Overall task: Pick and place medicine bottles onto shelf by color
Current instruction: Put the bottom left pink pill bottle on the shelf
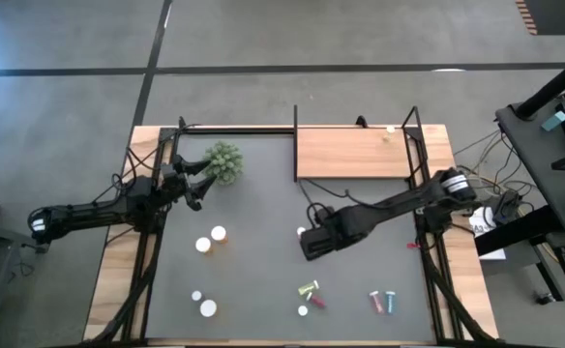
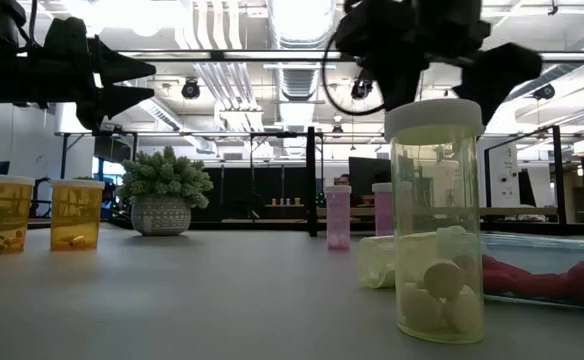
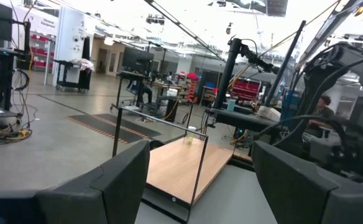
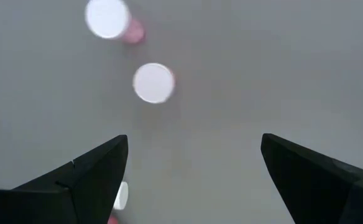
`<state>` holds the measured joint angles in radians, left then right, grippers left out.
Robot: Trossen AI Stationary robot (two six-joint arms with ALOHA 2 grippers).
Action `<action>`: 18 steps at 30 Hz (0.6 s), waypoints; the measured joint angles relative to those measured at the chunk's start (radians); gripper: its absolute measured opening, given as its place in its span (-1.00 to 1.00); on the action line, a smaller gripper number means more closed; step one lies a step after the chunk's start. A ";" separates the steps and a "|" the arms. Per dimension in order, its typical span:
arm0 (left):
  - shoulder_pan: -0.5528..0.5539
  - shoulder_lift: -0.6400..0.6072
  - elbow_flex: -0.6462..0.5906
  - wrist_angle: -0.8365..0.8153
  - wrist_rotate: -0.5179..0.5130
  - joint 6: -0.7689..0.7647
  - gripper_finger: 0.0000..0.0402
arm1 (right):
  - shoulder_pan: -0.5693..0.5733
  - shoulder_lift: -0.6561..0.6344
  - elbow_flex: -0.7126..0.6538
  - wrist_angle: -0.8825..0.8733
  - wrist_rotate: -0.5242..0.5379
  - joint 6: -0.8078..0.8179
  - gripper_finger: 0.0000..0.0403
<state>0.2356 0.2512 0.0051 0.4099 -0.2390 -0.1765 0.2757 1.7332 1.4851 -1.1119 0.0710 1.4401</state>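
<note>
The shelf (image 1: pixel 355 152), a light wooden board with black rods, lies at the far right; one small bottle (image 1: pixel 389 130) stands on it. Medicine bottles are scattered over the dark table: two orange ones (image 1: pixel 211 239), two white-capped ones (image 1: pixel 203 304), a yellow-green and a red vial (image 1: pixel 310 294), and a red and a blue vial (image 1: pixel 383 302). My right gripper (image 4: pixel 194 168) hangs open, pointing down above two pink, white-capped bottles (image 4: pixel 153 82), clear of them. My left gripper (image 3: pixel 200 180) waits open and level at the left beside the plant.
A fuzzy green plant (image 1: pixel 223 161) in a pot stands at the far left by my left gripper (image 1: pixel 197 188). In the low view a tall yellow-green vial (image 2: pixel 435 220) stands close to the near edge. Bare tabletop (image 1: pixel 253 271) lies mid-table.
</note>
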 joint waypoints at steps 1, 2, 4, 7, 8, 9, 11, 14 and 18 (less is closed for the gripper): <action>0.000 0.000 0.000 0.000 0.000 0.000 0.33 | -0.004 0.014 0.009 -0.001 0.000 -0.020 0.78; 0.000 0.000 0.000 0.000 0.000 0.000 0.33 | -0.007 0.026 0.018 -0.002 0.000 -0.039 0.78; 0.000 0.000 0.000 0.000 0.000 0.000 0.33 | -0.014 0.049 0.034 0.000 -0.001 -0.084 0.78; 0.000 0.000 0.000 0.000 0.000 0.000 0.33 | -0.018 0.074 0.054 0.009 0.000 -0.158 0.78; 0.000 0.000 0.000 0.000 0.000 0.000 0.33 | -0.021 0.081 0.059 0.018 0.000 -0.187 0.78; 0.000 0.000 0.000 0.000 0.000 0.000 0.33 | -0.023 0.087 0.063 0.027 0.000 -0.217 0.78; 0.000 0.000 0.000 0.000 0.000 0.000 0.33 | -0.030 0.104 0.067 0.031 0.000 -0.259 0.78; 0.000 0.000 0.000 0.000 0.000 0.000 0.33 | -0.043 0.131 0.067 0.029 -0.003 -0.288 0.78; 0.000 0.000 0.000 0.000 0.000 0.000 0.33 | -0.059 0.147 0.066 0.031 -0.025 -0.312 0.78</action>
<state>0.2355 0.2512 0.0051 0.4103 -0.2390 -0.1764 0.2170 1.8803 1.5509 -1.0813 0.0464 1.1277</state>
